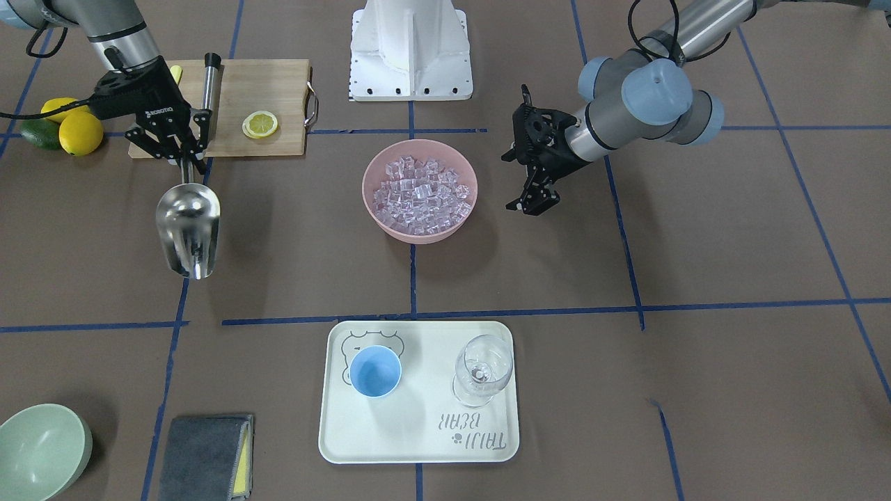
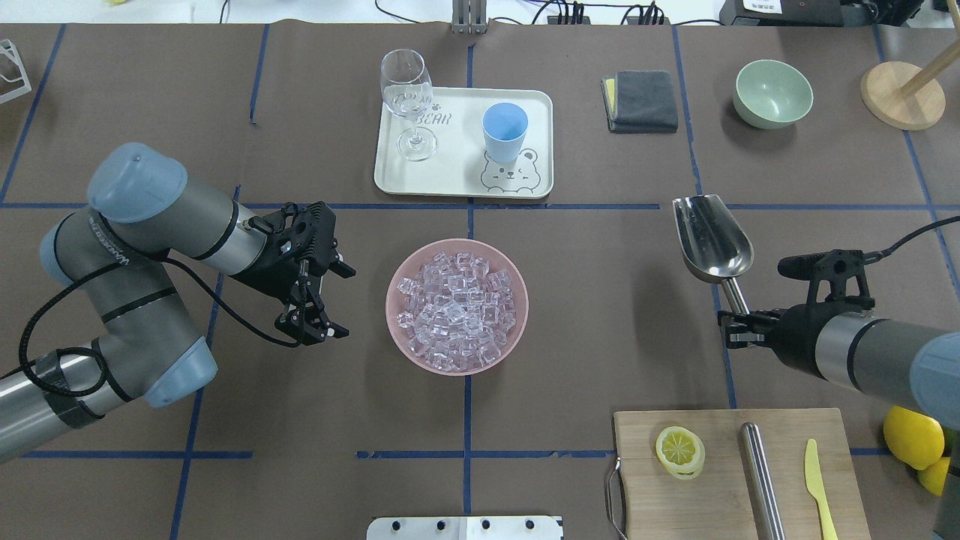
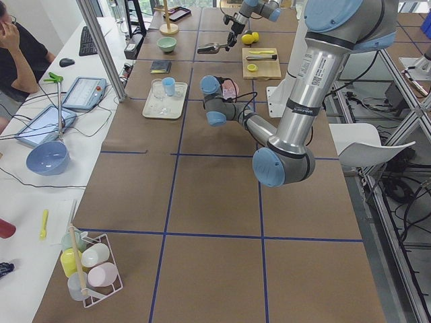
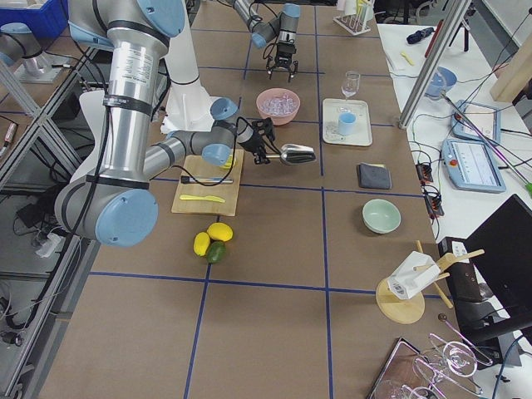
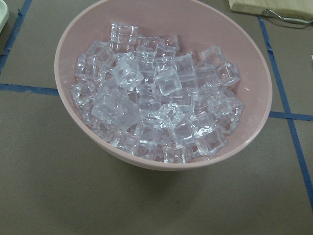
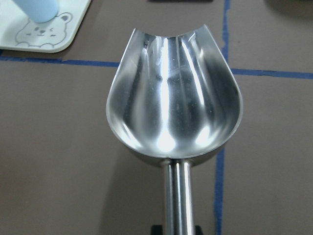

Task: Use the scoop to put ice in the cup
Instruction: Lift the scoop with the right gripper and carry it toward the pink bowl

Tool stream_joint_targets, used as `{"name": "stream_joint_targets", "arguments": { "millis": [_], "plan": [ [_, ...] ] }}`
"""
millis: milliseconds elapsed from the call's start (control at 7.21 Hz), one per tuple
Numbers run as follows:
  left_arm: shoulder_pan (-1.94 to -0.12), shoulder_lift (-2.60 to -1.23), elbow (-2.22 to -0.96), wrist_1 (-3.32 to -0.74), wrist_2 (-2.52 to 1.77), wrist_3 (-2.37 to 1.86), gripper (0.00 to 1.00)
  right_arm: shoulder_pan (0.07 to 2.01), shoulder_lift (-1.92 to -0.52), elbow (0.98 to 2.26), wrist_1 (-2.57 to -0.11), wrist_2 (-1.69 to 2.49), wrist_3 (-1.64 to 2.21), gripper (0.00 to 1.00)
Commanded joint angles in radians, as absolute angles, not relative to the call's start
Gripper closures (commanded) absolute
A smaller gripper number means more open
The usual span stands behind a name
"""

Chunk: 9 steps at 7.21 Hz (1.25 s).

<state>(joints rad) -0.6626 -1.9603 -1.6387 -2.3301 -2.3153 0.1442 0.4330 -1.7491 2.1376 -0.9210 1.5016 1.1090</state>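
Mirror-polished stainless steel scoop, smooth in trough and handle; ice — clear, glassy, glossy cubes — in a smooth satin pink plastic bowl; smooth light-blue plastic cup; worktop of matt brown paper; at its near right corner, chopping board of pale grained wood

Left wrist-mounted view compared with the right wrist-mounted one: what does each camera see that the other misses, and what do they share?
Only the left wrist view shows the pink bowl heaped with ice, plus a corner of the wooden board. Only the right wrist view shows the scoop, empty, and the bottom of the cup. Both show the brown table with blue tape lines.
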Motion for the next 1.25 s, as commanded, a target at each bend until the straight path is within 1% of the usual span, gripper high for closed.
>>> {"name": "stream_joint_targets", "arguments": {
  "millis": [0, 139, 278, 416, 555, 694, 1110],
  "plan": [
    [-0.663, -1.959, -1.64, -2.33, -2.313, 0.144, 0.0, 0.431, -1.62, 2.138, -1.02, 1.531, 0.968, 1.0],
    [-0.663, -1.957, -1.64, -2.33, -2.313, 0.144, 0.0, 0.434, -1.544, 2.14, -1.099, 1.596, 0.918, 1.0],
    [-0.663, -1.957, -1.64, -2.33, -2.313, 0.144, 0.0, 0.481, -1.417, 2.143, -1.247, 1.667, 0.819, 1.0],
    [-0.663, -1.956, -1.637, -2.33, -2.312, 0.144, 0.0, 0.518, -1.325, 2.149, -1.39, 1.74, 0.698, 1.0],
    [-0.663, -1.956, -1.637, -2.33, -2.312, 0.144, 0.0, 0.5, -1.292, 2.155, -1.455, 1.743, 0.678, 1.0],
    [-0.663, -1.956, -1.635, -2.33, -2.312, 0.144, 0.0, 0.494, -1.254, 2.157, -1.454, 1.741, 0.673, 1.0],
    [-0.661, -1.956, -1.634, -2.33, -2.313, 0.146, 0.0, 0.518, -1.23, 2.175, -1.497, 1.776, 0.675, 1.0]
  ]
}}
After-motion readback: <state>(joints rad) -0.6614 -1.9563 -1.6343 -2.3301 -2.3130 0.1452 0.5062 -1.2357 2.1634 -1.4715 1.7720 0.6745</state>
